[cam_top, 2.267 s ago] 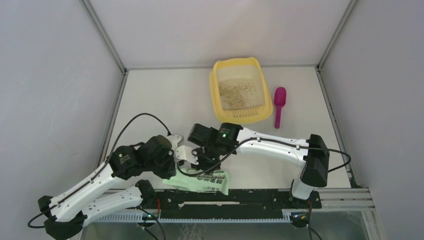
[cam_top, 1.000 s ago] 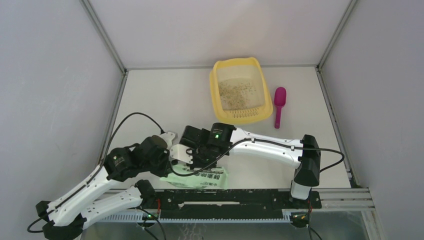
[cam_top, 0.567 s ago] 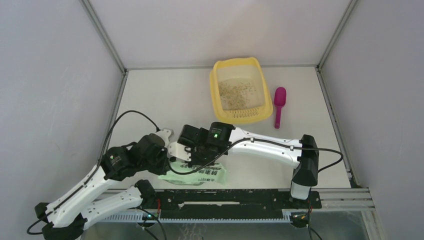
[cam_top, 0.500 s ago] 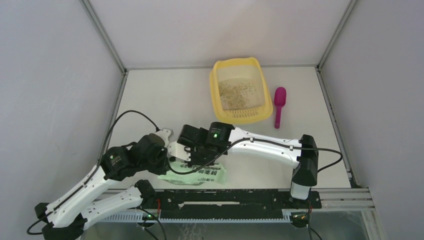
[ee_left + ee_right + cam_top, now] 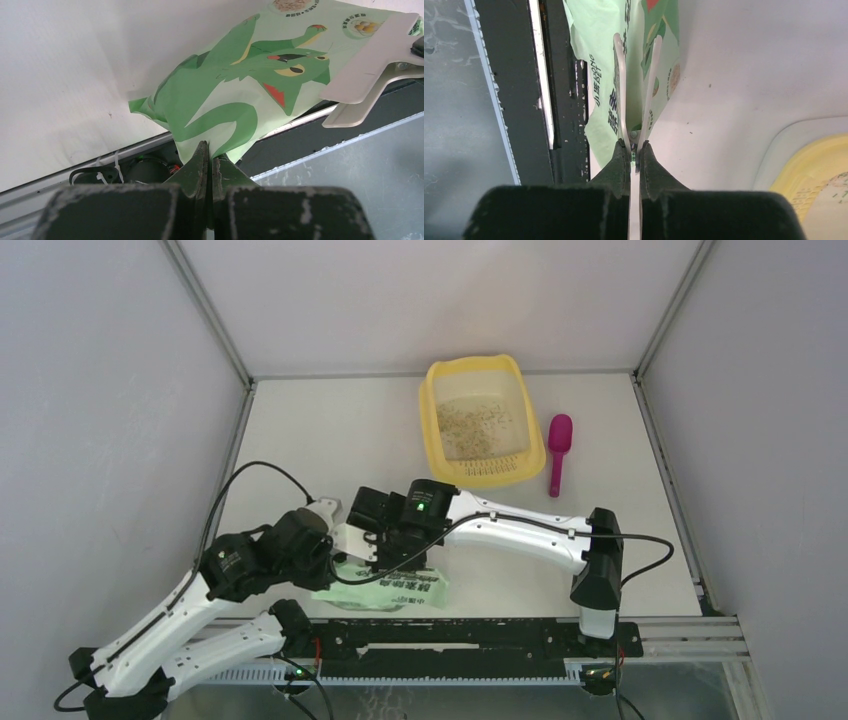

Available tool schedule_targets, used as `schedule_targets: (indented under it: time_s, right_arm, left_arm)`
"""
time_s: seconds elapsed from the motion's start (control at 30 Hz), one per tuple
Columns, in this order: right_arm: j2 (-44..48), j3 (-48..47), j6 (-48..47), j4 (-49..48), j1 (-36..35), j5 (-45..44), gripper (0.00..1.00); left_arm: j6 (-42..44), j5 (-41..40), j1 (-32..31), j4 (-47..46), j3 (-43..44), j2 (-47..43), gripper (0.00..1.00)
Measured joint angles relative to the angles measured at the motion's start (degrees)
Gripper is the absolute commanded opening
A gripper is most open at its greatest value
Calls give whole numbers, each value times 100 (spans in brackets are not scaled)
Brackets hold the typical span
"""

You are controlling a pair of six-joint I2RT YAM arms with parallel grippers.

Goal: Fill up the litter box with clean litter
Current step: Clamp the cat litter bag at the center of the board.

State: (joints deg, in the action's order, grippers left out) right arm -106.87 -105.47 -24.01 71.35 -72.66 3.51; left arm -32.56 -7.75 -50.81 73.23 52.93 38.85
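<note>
The yellow litter box point(image 5: 432, 400) stands at the far middle of the table, with a thin speckled layer of clean litter point(image 5: 473, 423) on its pale floor. Its corner also shows in the right wrist view as the litter box point(image 5: 811, 170). A light green printed bag point(image 5: 395, 590) lies near the front edge, partly under both wrists. My left gripper point(image 5: 209, 156) is shut on a lower corner of the bag point(image 5: 235, 95). My right gripper point(image 5: 634, 148) is shut on the handles of a white clip point(image 5: 621, 85) held open at the bag point(image 5: 601, 95). The clip point(image 5: 372, 75) also shows in the left wrist view.
A magenta scoop point(image 5: 557, 450) lies just right of the litter box. The black base rail point(image 5: 480, 635) runs along the near edge, right under the bag. Grey walls close in the table on three sides.
Both arms have shifted to the left and slightly toward the back, taking the bag and clip with them. The litter box and scoop have not moved.
</note>
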Motion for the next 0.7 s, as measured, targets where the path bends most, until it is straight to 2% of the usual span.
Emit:
schedule_targets:
  time_s: [0.7]
  right_arm:
    - [-763, -1196, 13, 844, -273, 20, 0]
  left_arm:
    - [0, -175, 7, 498, 0, -293, 0]
